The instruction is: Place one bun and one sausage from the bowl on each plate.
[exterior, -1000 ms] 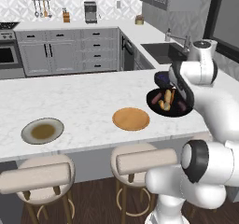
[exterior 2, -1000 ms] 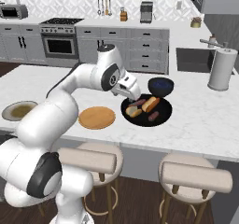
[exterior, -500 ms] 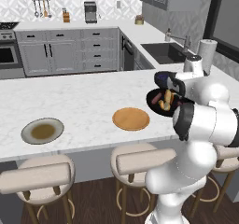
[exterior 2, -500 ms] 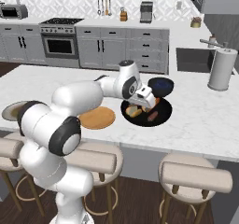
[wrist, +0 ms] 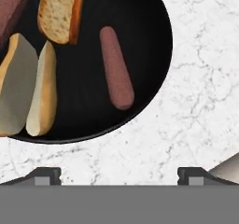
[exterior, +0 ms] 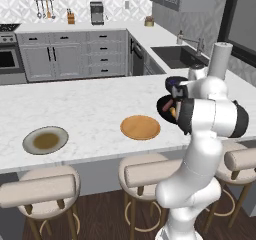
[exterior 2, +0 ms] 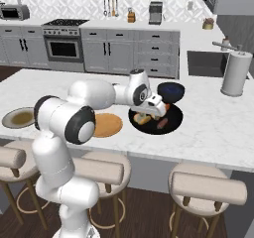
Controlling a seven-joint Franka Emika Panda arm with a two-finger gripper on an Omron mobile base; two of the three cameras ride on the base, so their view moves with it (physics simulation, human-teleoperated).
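In the left base view, the arm bends low over the marble counter (exterior: pixel 90 109). The black bowl (exterior: pixel 165 105) is mostly hidden behind the arm, so its contents are hard to make out there. The orange plate (exterior: pixel 140 127) lies just left of the bowl, and the grey-rimmed plate (exterior: pixel 45 140) sits well apart at the far left.

In the right base view, the gripper (exterior 2: pixel 158 109) hangs over the bowl's (exterior 2: pixel 171 125) left part, with buns and sausages inside.

In the hand view, the gripper's tips stand spread wide, holding nothing, above bare marble beside the bowl. One sausage (wrist: pixel 116 68) lies alone; the pale bun (wrist: pixel 25 93) and orange-tan bun (wrist: pixel 60 11) lie to its left.
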